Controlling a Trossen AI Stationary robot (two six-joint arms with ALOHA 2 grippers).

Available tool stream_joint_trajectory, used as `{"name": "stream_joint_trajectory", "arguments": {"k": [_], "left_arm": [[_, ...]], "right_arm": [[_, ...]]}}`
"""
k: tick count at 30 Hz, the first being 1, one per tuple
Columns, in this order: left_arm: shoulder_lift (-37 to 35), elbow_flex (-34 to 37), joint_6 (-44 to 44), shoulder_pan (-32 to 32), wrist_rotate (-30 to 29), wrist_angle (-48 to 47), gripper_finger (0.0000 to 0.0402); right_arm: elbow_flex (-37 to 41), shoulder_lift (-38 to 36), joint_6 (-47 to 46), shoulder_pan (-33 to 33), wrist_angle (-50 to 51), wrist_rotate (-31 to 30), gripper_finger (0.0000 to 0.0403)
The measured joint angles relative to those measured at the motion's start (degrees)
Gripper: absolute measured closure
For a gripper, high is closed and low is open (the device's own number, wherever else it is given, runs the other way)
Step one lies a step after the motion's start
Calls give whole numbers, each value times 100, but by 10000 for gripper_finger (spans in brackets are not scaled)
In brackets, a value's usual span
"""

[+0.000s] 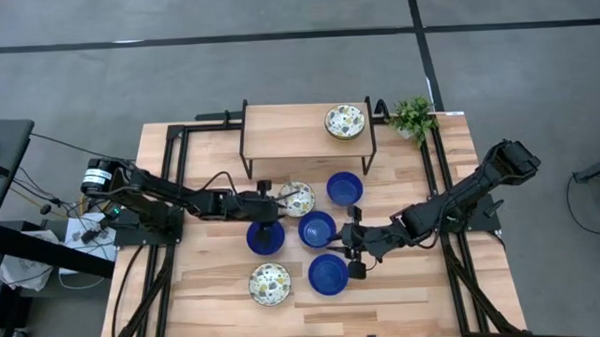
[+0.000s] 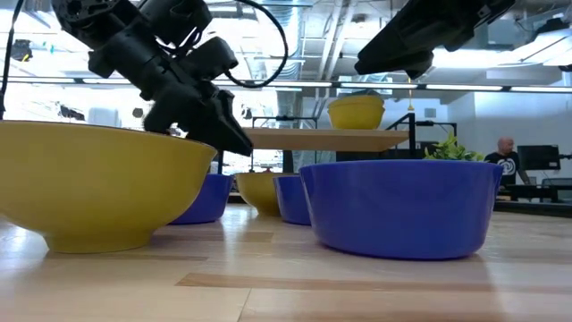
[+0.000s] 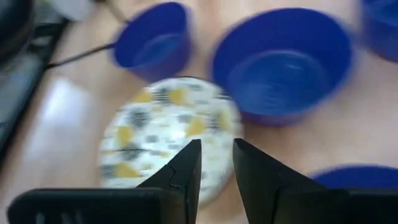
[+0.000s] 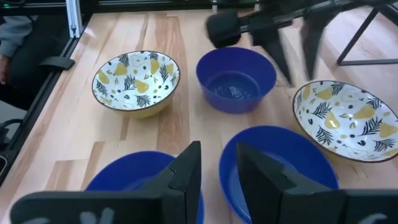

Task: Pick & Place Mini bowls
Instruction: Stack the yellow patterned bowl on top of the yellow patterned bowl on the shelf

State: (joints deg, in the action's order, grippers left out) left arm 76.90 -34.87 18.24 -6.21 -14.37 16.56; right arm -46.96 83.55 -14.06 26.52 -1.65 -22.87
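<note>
Here L hand (image 1: 287,201) open over patterned bowl (image 1: 297,198), R hand (image 1: 354,255) open among blue bowls (image 1: 328,275).

We see four bowls in solid glossy cobalt blue: one (image 1: 345,188) nearest the shelf, one (image 1: 317,229) in the middle, one (image 1: 265,237) under the left arm and one (image 1: 328,274) toward the front. Three bowls are cream inside with a yellow and dark leafy print: one (image 1: 345,121) on the shelf (image 1: 279,134), one (image 1: 297,198) just in front of it and one (image 1: 270,284) at the front. From table height their outsides look plain yellow. The table (image 1: 404,285) and shelf are pale wood on black frames. The plant (image 1: 412,116) is green. Both arms are black.
</note>
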Motion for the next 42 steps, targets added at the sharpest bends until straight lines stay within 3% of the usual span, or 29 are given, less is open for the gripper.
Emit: {"name": "stream_joint_trajectory", "arguments": {"k": [3,6,9,15,29,36,42], "left_arm": [[0,0,0,37,-588,178,309],[0,0,-4,28,-699,251,309],[-2,0,-73,20,-363,281,309],[-2,0,-87,14,1035,289,309],[22,-99,-178,21,1113,210,290],[36,-787,-503,21,753,-1377,277],[50,-1169,-523,53,718,-2096,283]], "right_arm": [[0,0,-64,44,0,-1,310],[0,0,-94,89,2,21,310],[0,0,-96,126,0,21,310],[0,0,-245,160,0,12,310],[0,0,-398,158,-2,6,310],[0,0,-367,110,0,8,310],[0,1,-352,62,-2,17,310]]}}
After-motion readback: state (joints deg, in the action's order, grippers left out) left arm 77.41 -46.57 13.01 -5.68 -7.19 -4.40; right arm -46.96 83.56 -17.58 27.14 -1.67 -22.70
